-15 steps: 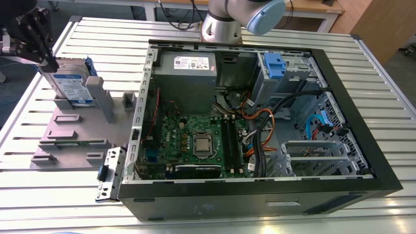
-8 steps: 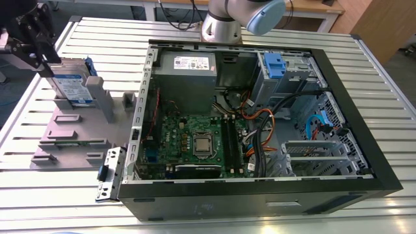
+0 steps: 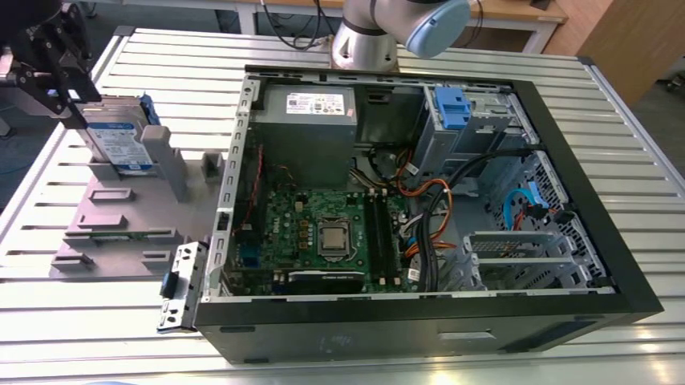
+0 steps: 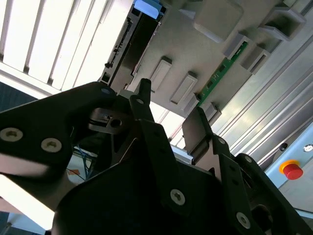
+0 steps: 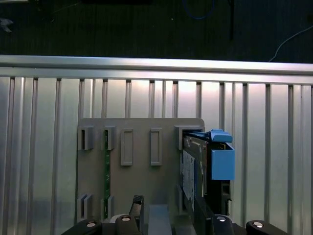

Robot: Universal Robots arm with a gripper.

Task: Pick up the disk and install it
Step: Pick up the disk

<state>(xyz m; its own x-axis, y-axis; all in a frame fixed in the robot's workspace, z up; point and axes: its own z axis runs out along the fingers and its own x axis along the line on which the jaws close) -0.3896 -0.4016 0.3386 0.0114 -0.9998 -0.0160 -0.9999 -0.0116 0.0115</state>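
The disk [image 3: 115,138] is a silver drive with a white-and-blue label and a blue frame. It stands on edge in a slot of the grey holder plate [image 3: 118,220] at the exterior view's left. My black gripper [image 3: 66,100] hovers just above and beside its top edge. In the second wrist view the gripper [image 4: 171,105] stands open, with only the holder plate [image 4: 195,54] and the slatted table showing through the gap. The disk [image 4: 129,44] lies further off there. In the first wrist view the disk [image 5: 195,166] sits close ahead of the fingertips [image 5: 139,205].
An open computer case [image 3: 599,241] lies on the slatted metal table [image 3: 172,64], with a blue-latched drive bay [image 3: 455,108] at its far corner. A green circuit strip [image 5: 106,166] stands in another holder slot. A metal bracket [image 3: 176,285] lies near the case's front left corner.
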